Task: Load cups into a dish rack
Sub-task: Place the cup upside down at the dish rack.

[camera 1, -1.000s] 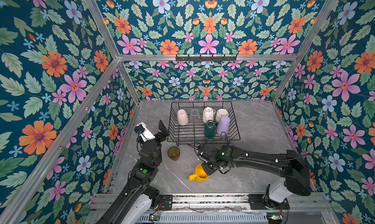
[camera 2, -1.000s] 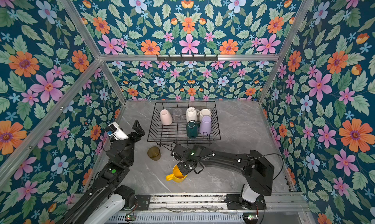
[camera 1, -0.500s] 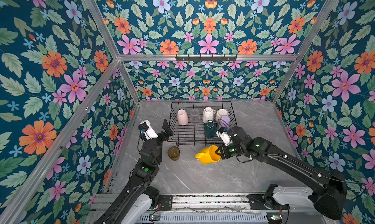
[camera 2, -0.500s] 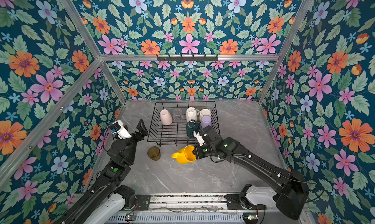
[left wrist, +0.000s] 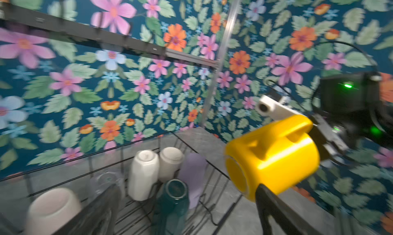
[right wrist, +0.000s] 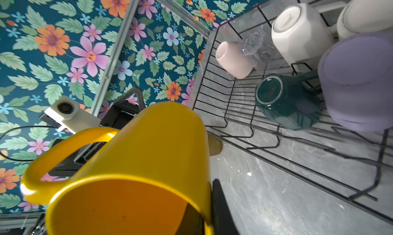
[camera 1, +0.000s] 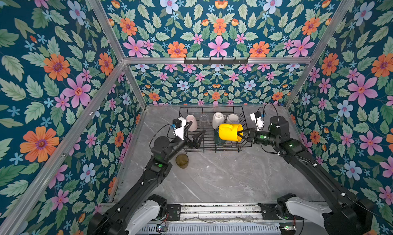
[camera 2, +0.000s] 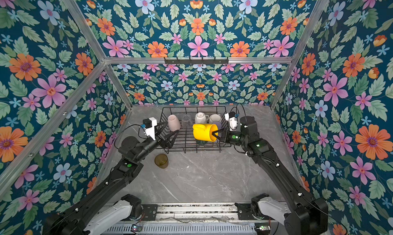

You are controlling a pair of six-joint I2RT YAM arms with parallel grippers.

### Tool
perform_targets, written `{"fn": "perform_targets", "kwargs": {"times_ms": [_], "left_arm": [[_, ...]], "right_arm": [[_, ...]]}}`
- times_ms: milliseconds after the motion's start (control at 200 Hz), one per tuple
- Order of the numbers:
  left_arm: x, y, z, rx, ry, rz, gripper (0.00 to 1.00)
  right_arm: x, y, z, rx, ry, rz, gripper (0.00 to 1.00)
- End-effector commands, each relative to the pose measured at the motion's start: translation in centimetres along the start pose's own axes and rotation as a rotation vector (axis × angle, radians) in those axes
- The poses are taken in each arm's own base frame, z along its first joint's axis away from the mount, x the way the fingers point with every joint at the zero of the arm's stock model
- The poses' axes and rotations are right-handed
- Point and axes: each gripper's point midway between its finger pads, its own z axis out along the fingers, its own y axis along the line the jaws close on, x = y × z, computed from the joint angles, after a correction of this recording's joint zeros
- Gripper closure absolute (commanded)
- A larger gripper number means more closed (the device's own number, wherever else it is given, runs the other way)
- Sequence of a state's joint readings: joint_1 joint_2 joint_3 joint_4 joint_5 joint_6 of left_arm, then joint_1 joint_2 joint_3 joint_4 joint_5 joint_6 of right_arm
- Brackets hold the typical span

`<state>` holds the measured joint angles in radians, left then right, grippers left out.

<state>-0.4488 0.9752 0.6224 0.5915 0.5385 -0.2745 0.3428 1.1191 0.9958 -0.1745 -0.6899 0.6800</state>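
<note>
Eight cups show in all: six in the rack, one in the air, one on the bench.

The dish rack [camera 1: 207, 138], a single black wire basket, stands at the middle of the bench's [camera 1: 223, 176] far edge. Along its far side stand four cups, base up: a pale pink cup [camera 1: 191, 122], a clear glass [camera 1: 204, 119], a white mug [camera 1: 218, 119] and a second pale mug [camera 1: 232, 118]. In front of those, on the right, sit two more: a lilac tumbler [right wrist: 357, 82] and a dark green mug [right wrist: 282, 99], both base up and leaning.

The yellow mug [camera 1: 230, 132] lies on its side in the air above the rack's front right part, over the dark green mug, handle uppermost. The right tool [camera 1: 240, 133] is clamped on its rim, one finger inside the mouth and one outside.

The olive-brown tumbler [camera 1: 182, 160] stands upright on the bench, mouth up, just outside the rack's front left corner.

The left tool [camera 1: 197, 128] hangs over the rack's left end, its two fingers spread wide with nothing between them.
</note>
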Motion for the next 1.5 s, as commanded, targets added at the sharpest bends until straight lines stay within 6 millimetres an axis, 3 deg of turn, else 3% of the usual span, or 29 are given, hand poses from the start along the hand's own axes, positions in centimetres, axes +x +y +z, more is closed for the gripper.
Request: {"fn": "perform_targets", "kwargs": {"times_ms": [0,135,490,815,1110,1495], "left_arm": [[-0.4,-5.0,0.2,0.317,0.027,0.031,0.01],[-0.7,-6.5,0.1,0.427,0.022,0.033,0.01],[-1.1,-8.1,-0.5,0.531,0.027,0.05,0.01],[-1.4,-7.9,0.0,0.53,0.024,0.057,0.01],[-1.6,-7.7,0.2,0.525,0.022,0.061,0.01],[-1.4,-8.4,0.1,0.594,0.042,0.052,0.01]], "right_arm": [[-2.1,4.3,-0.8,-0.152,-0.053,-0.088,1.0],[-2.5,5.3,-0.9,-0.178,-0.044,-0.102,1.0],[-2.3,6.8,-0.4,-0.271,0.016,-0.109,1.0],[-0.1,8.8,0.9,-0.343,0.119,-0.156,1.0],[1.6,8.7,1.1,-0.362,0.165,-0.145,1.0],[2.2,9.9,2.1,-0.435,0.206,-0.123,1.0]]}}
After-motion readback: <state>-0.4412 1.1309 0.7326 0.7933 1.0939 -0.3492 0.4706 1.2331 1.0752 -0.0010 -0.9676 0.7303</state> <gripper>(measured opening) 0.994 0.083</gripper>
